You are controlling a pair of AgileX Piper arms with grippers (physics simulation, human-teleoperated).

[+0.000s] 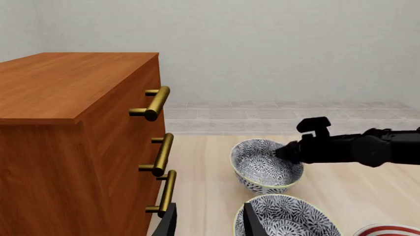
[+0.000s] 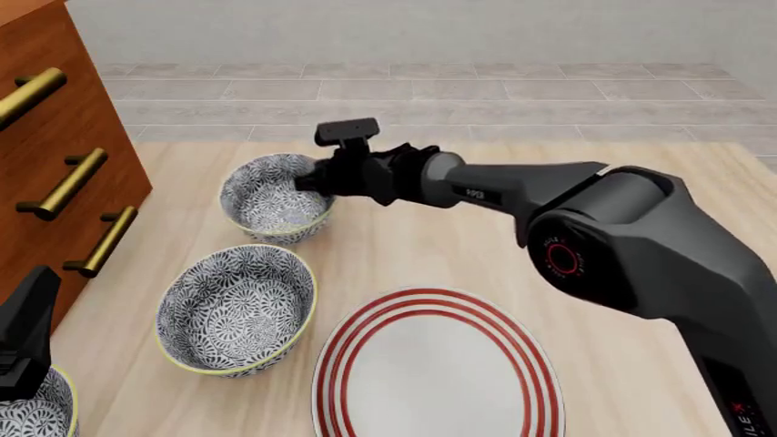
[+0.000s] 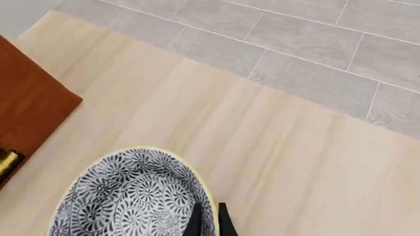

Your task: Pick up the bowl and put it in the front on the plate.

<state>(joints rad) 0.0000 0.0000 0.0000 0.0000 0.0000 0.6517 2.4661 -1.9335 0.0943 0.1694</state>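
**Front view: rim pinch on the far bowl**

Front view shows us the bowl farthest from the arms, resting on the wooden table, well apart from the red-ringed plate that lies nearer the camera. The right gripper sits at the bowl's right rim. In the right wrist view its two fingers stand close together astride the yellow-green edge, one inside and one outside, so we judge them pinched on the wall.

We read the bowl as stiff, glazed and rather slick, moderately heavy and liable to chip. A rim pinch is the only practical hold. It will let the bowl hang and swing, so we would lift slowly and keep it level.

A second patterned bowl lies between the held one and the plate's left side. A third peeks in at the near left corner beside the left gripper, whose fingers stand apart, holding nothing. The wooden dresser with brass handles stands on the left.
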